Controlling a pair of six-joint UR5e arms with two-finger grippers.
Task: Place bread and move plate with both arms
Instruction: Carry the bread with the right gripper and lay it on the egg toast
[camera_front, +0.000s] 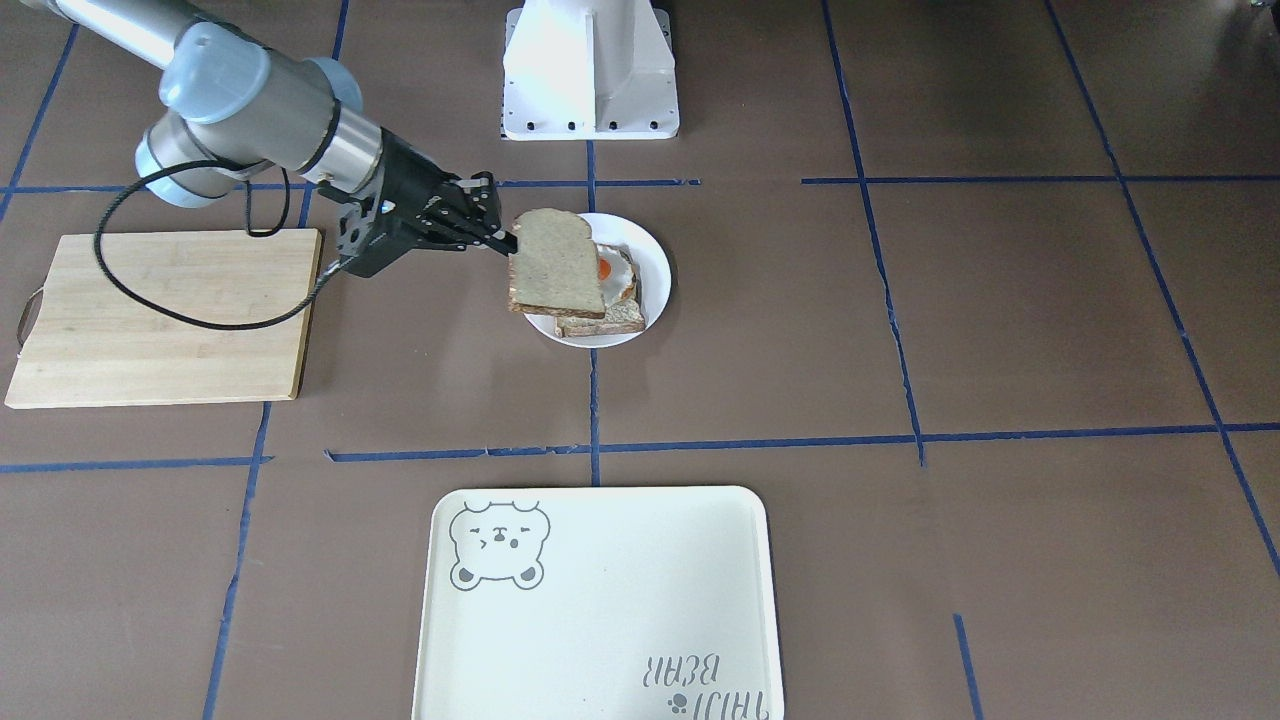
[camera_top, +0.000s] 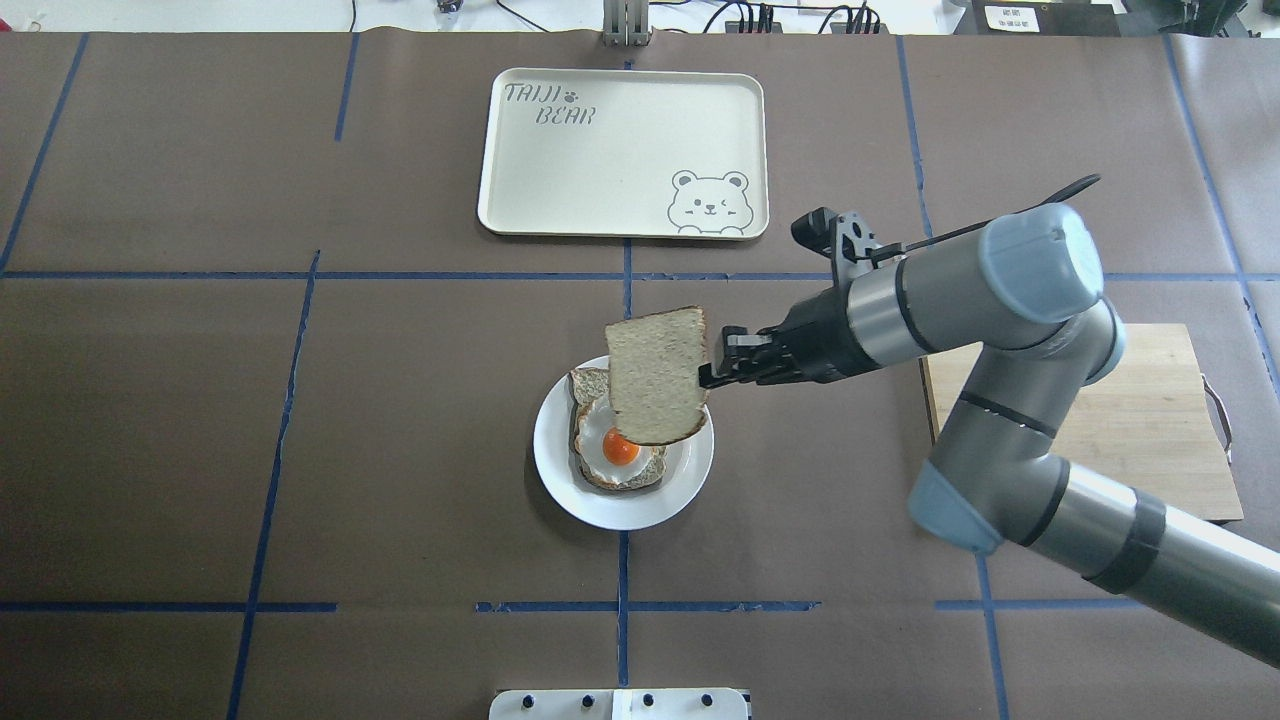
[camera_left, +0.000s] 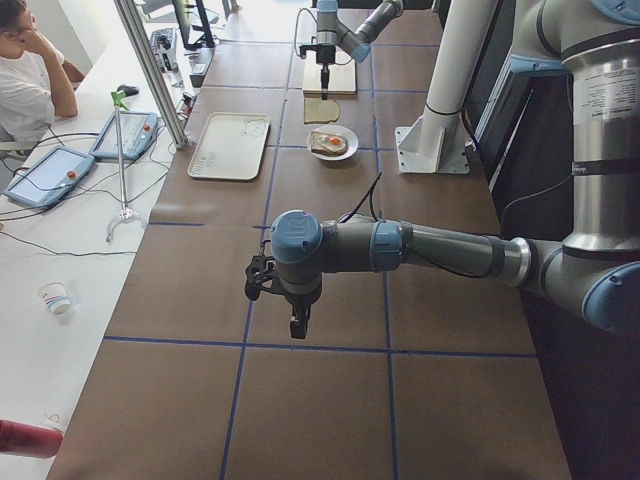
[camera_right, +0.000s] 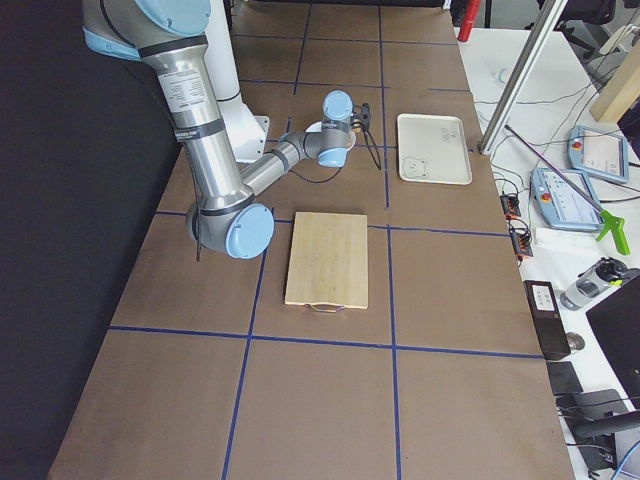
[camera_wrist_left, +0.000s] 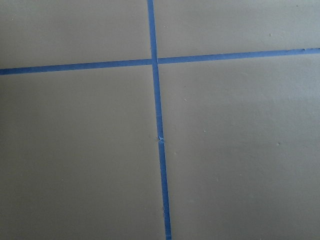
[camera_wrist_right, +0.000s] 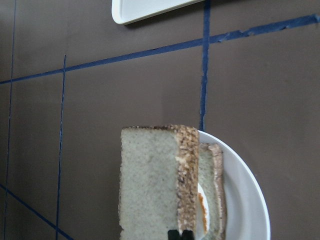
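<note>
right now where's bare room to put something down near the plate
The bear tray is bare, and so is the wooden cutting board. Open table lies between tray and plate. Crowded: the plate, with the egg-topped slice and the right tool holding the bread above it.

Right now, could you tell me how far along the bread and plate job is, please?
Done: the bread is gripped and lifted. In hand: the fingers of the right gripper hold its edge in the air by the plate, not yet down on the egg toast. To do: lay it down, then move the plate with both arms; the left arm is far from it, along the table.
</note>
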